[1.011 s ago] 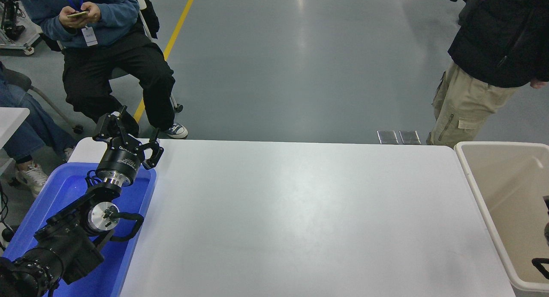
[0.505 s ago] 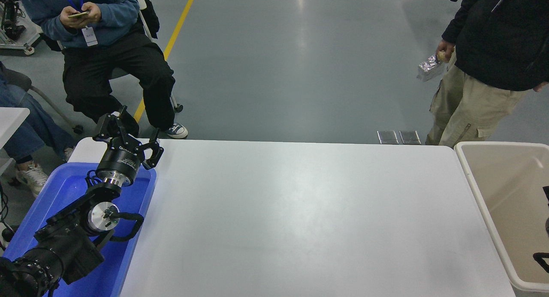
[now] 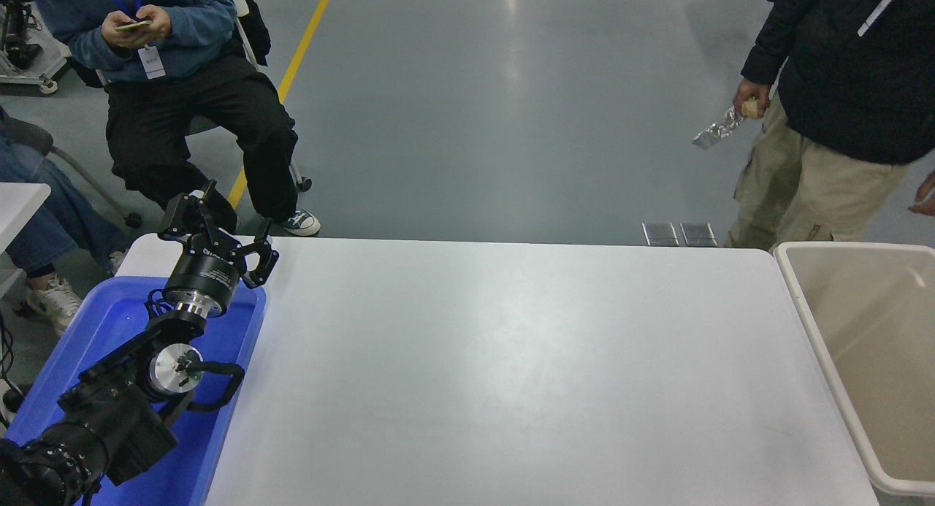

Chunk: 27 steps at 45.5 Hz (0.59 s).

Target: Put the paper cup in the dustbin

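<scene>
The paper cup is out of view. The dustbin (image 3: 818,331) is a large beige bin at the table's right edge; the part of its inside that shows holds nothing. My left gripper (image 3: 219,232) is parked over the far end of the blue tray at the lower left, its fingers spread open and empty. My right arm and gripper are out of view.
A shallow blue tray (image 3: 248,323) lies at the table's left edge under my left arm. A person (image 3: 840,90) stands at the far right holding a crinkled silver foil bag (image 3: 714,130). Another person (image 3: 182,90) sits at the far left with a phone.
The dark parts of my right arm seen at the right edge over the dustbin have left the picture. The standing person has brought out a foil bag and lowered it a little.
</scene>
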{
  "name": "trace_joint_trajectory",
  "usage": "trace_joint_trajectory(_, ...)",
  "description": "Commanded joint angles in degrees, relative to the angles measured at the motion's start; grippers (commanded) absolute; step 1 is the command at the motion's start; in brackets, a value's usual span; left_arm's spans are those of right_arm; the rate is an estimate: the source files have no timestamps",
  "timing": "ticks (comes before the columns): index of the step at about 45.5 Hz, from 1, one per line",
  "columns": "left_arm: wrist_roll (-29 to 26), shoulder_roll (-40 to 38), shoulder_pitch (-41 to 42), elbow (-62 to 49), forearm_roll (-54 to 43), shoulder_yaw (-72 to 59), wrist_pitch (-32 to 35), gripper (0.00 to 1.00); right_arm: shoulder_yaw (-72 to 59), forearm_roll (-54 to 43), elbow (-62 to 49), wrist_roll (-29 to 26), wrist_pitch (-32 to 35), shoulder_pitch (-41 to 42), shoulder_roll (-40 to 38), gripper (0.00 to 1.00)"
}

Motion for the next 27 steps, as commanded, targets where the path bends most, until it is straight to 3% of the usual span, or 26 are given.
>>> trace_joint_trajectory(1,0.00,0.00,0.00,-0.01,0.00,0.00,0.00,1.00,17.69,-1.95,20.12,2.13,1.58,-3.88,-4.61,0.99)
trace_joint_trajectory(20,0.00,0.00,0.00,-0.01,0.00,0.00,0.00,1.00,42.63,-14.25,37.61,5.47,3.16,-17.76,7.33,0.99)
trace_joint_trajectory(27,0.00,0.00,0.00,-0.01,0.00,0.00,0.00,1.00,46.53,-19.88,39.38,5.65,3.07,-19.88,12.79,0.99)
